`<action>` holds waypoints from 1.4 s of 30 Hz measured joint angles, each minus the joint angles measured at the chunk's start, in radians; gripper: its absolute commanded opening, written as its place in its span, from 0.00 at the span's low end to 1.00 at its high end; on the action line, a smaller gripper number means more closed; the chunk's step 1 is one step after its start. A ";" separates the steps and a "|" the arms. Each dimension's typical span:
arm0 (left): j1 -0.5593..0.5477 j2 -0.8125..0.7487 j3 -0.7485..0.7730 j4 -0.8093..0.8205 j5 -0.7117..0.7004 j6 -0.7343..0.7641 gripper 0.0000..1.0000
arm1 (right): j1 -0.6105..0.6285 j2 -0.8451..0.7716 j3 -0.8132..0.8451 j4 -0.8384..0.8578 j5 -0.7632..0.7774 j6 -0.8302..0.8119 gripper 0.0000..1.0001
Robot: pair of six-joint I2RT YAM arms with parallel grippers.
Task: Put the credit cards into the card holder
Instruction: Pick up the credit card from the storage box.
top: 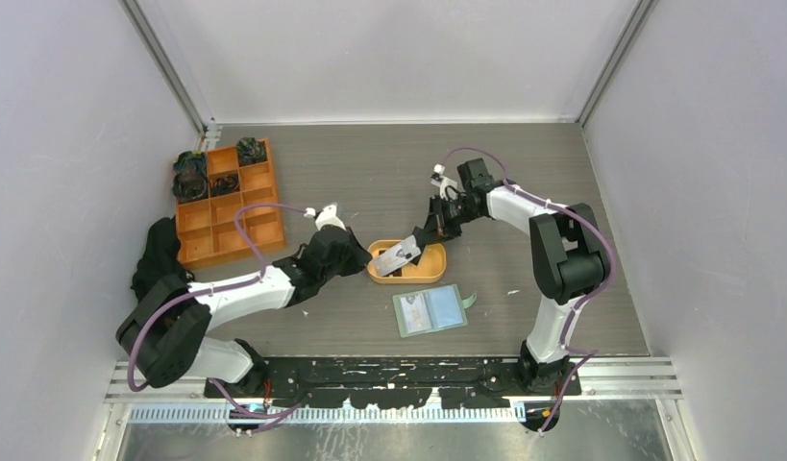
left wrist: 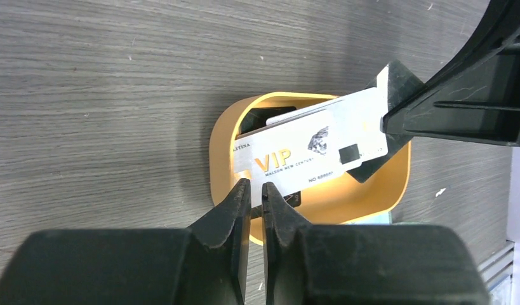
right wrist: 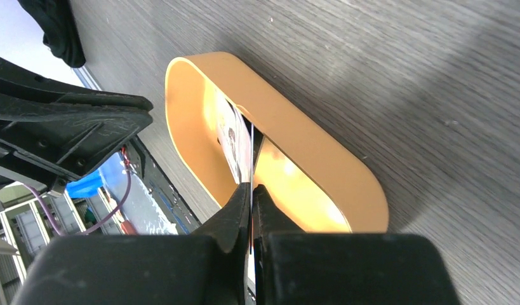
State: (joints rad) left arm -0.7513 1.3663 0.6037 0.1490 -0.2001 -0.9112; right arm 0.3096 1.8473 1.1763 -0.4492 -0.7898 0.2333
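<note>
A silver VIP credit card (left wrist: pixel 308 143) hangs tilted over the orange oval tray (left wrist: pixel 219 152), and my right gripper (right wrist: pixel 252 186) is shut on a black card behind it. Corners of that black card (left wrist: pixel 400 76) show behind the silver one. More black cards (left wrist: pixel 260 117) lie in the tray. My left gripper (left wrist: pixel 256 184) stands at the silver card's near corner, its jaws a narrow gap apart and holding nothing. The green card holder (top: pixel 428 309) lies open on the table in front of the tray (top: pixel 432 274).
An orange grid organiser (top: pixel 226 206) with dark items in its back cells stands at the far left. A black cloth (top: pixel 159 254) lies beside it. The arms' base rail (top: pixel 389 370) runs along the near edge.
</note>
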 measured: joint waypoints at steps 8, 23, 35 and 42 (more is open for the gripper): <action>0.004 -0.041 -0.006 0.021 0.029 0.004 0.16 | -0.014 -0.002 0.006 -0.058 -0.001 -0.061 0.05; 0.006 -0.093 -0.054 0.042 0.078 0.013 0.16 | -0.046 -0.005 0.025 -0.102 0.026 -0.114 0.01; 0.006 -0.347 -0.184 0.158 0.170 0.107 0.64 | -0.105 -0.150 0.028 -0.188 0.072 -0.250 0.01; 0.007 -0.426 -0.381 0.420 0.285 0.113 0.71 | -0.126 -0.272 0.022 -0.232 -0.037 -0.346 0.01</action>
State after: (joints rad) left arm -0.7441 0.9398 0.2226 0.5690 0.0845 -0.7986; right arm 0.1837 1.5749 1.1984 -0.6811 -0.8268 -0.1127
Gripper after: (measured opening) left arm 0.704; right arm 0.068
